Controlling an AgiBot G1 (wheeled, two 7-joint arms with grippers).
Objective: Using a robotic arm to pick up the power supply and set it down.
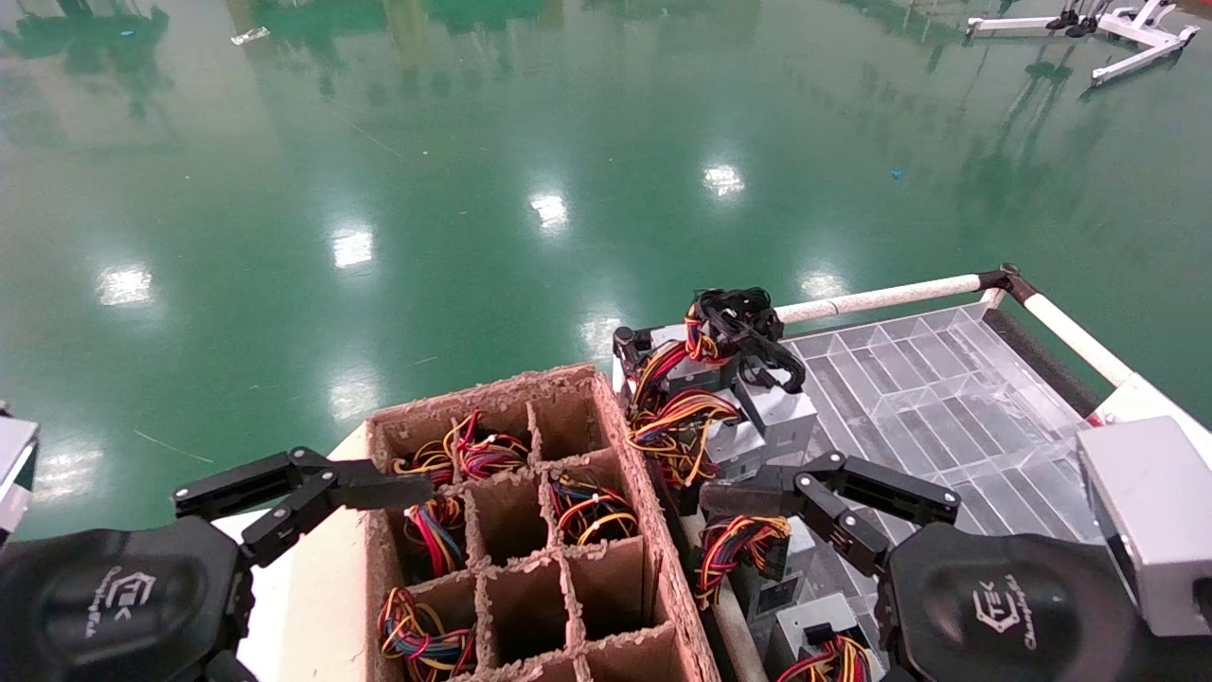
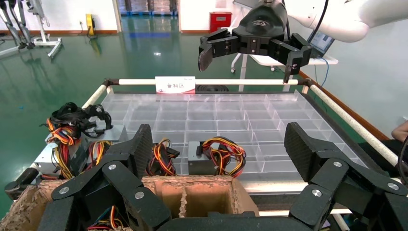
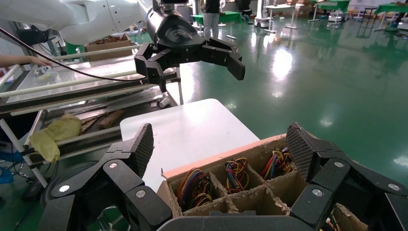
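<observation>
While both grippers hang spread wide and empty, the supply [image 1: 772, 407] sits at the near-left corner of the clear tray [image 1: 947, 398], wires [image 1: 677, 421] spilling beside it, just right of the cardboard box [image 1: 530, 530]. Left gripper [image 1: 312, 493] hovers at the box's left edge. Right gripper [image 1: 814, 502] hovers over the tray's left edge, close to the supply, not touching.
</observation>
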